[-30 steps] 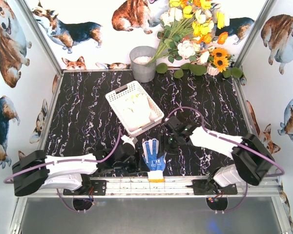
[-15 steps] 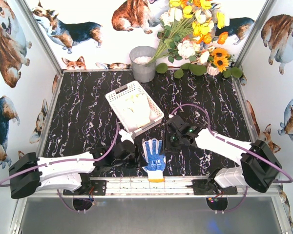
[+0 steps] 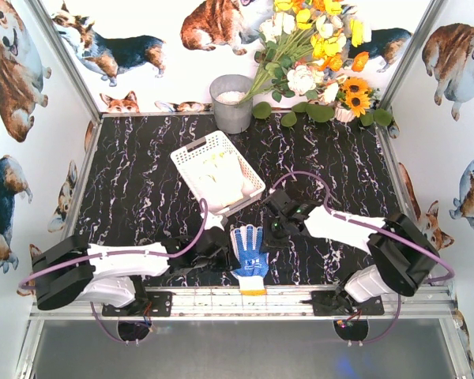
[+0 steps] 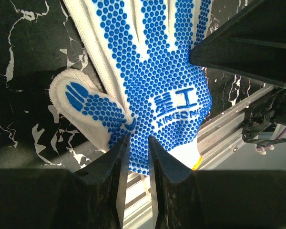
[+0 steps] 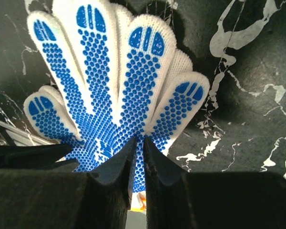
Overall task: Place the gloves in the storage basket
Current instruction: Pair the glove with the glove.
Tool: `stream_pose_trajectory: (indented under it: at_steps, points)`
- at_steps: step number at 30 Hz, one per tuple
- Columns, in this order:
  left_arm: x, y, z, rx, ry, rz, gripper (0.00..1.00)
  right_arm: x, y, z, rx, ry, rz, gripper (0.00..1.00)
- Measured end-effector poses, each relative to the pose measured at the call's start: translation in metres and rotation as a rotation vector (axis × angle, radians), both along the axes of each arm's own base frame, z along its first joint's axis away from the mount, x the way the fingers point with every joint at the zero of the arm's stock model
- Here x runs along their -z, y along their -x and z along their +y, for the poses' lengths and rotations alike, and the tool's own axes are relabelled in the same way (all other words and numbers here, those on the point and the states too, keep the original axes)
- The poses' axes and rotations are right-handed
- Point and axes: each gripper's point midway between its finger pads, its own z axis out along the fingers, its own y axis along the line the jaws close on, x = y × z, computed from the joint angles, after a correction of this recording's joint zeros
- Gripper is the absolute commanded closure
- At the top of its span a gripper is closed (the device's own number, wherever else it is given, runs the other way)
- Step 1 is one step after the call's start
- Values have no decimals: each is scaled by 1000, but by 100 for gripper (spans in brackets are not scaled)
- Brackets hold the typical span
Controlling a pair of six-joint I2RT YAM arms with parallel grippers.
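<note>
The blue-dotted glove (image 3: 250,254) lies on the worktop (image 3: 142,181) near the storage basket (image 3: 194,144), left end effector (image 4: 135,143) and right end effector (image 5: 139,142) pinched shut on opposite edges, apparently for a shared lift.

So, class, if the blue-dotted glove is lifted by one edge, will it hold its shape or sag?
Probably sags: the blue-dotted glove is thin knit lying flat on the table. Likely light, being just fabric. Its dotted palm should grip rather than slip.
</note>
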Motion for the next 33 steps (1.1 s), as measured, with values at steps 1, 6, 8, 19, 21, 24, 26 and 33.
stream_pose_trajectory:
  at_steps: [1, 6, 8, 19, 21, 24, 26, 33]
  points:
    - [1, 0, 0, 3, -3, 3, 84, 2, 0, 0, -1, 5, 4, 86]
    - [8, 6, 3, 14, -9, 24, 83, 6, -2, -1, 2, 20, 2, 76]
    - [13, 9, 7, 15, -17, 39, 84, 4, -4, -2, 2, 26, -10, 76]
    - [-3, 9, 8, 1, 16, 30, 61, -13, -27, -18, 51, 30, -74, 66]
    - [-15, 3, 6, -10, 34, 6, 59, -13, -31, -21, 64, 30, -76, 65]
    - [-29, -8, 7, -37, 56, -31, 58, -13, -34, -23, 74, 32, -76, 64]
    - [-31, -15, 11, -57, 53, -40, 59, -10, -34, -24, 73, 38, -69, 64]
    - [-20, -26, 26, -86, -2, -35, 62, 3, -31, -25, 56, 61, -33, 68]
